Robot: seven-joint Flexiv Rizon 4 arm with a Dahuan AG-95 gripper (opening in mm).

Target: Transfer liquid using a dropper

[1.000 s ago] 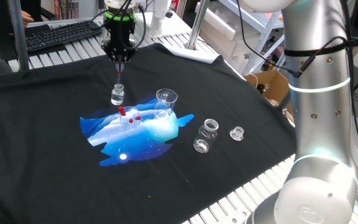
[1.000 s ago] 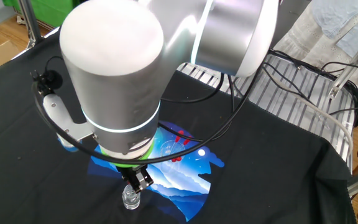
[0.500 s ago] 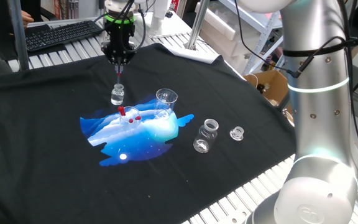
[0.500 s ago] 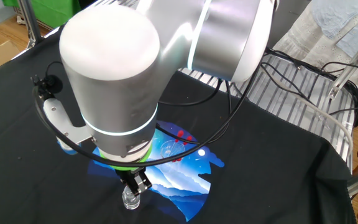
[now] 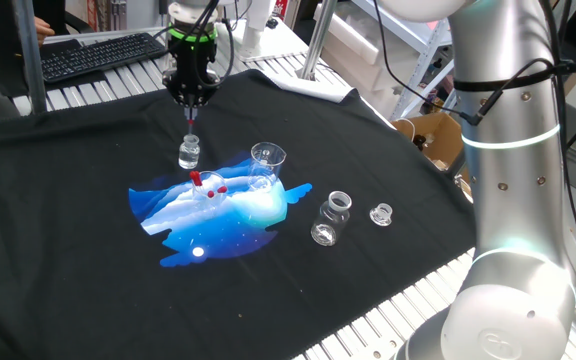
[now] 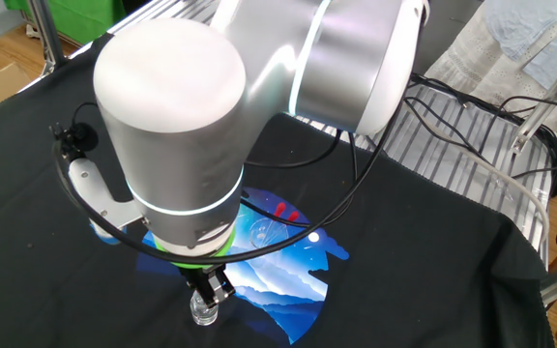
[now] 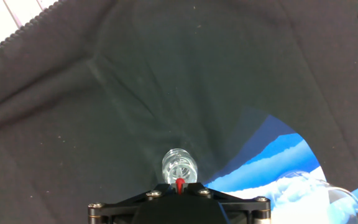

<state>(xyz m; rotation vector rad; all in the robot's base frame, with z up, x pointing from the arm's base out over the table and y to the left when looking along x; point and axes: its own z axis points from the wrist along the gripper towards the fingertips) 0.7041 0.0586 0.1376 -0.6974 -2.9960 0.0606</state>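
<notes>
1. Dropper (image 5: 190, 122): it hangs upright in the gripper (image 5: 190, 100), whose fingers are pinched on the red bulb, with the clear tube pointing down at a small glass vial (image 5: 189, 154).
2. Directly below, the tube tip sits at or just above the vial's mouth; whether it has entered, I cannot tell.
3. Outward on the black cloth (image 5: 368, 150) stand a glass beaker (image 5: 266, 165) near the vial, then, well apart, a round glass jar (image 5: 331, 218) with its stopper (image 5: 381, 214) lying beside it.
4. Progress, as I judge it: the dropper is picked up and placed over a vessel, so drawing or releasing liquid is in hand; no liquid level is readable, so I cannot say which.
5. The hand view shows the red bulb (image 7: 179, 185) lined up over the vial's mouth (image 7: 179, 167); in the other fixed view the arm hides part of the table, leaving the vial (image 6: 202, 309) under the gripper.
</notes>
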